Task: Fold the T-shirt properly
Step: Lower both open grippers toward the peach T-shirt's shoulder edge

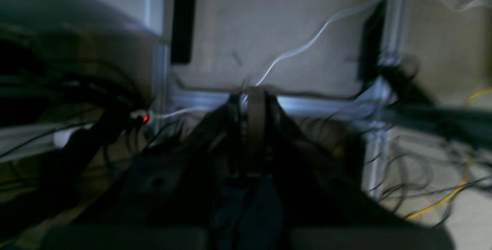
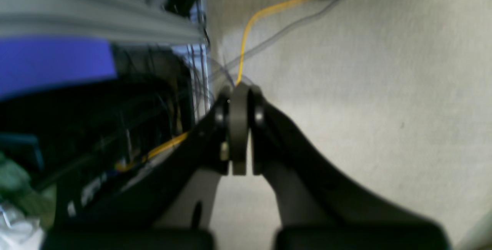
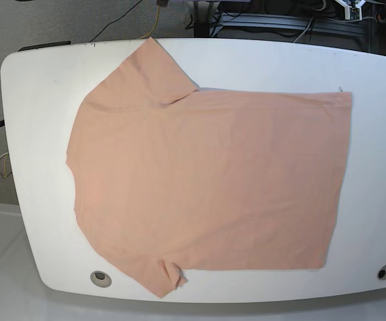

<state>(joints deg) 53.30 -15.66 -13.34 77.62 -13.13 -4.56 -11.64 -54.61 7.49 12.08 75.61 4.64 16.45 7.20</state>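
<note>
The salmon-pink T-shirt lies flat and spread out on the white table in the base view, collar end at the left, hem at the right, one sleeve at the far edge and one at the near edge. Only the tip of my left arm shows in the base view, at the top right edge. My left gripper is shut and empty in the blurred left wrist view, hanging over floor and cables. My right gripper is shut and empty in the right wrist view, over pale carpet. The T-shirt is out of both wrist views.
Cables and a metal frame lie behind the table's far edge. Round holes sit at the near left corner and the near right corner of the table. A yellow cable runs across the floor.
</note>
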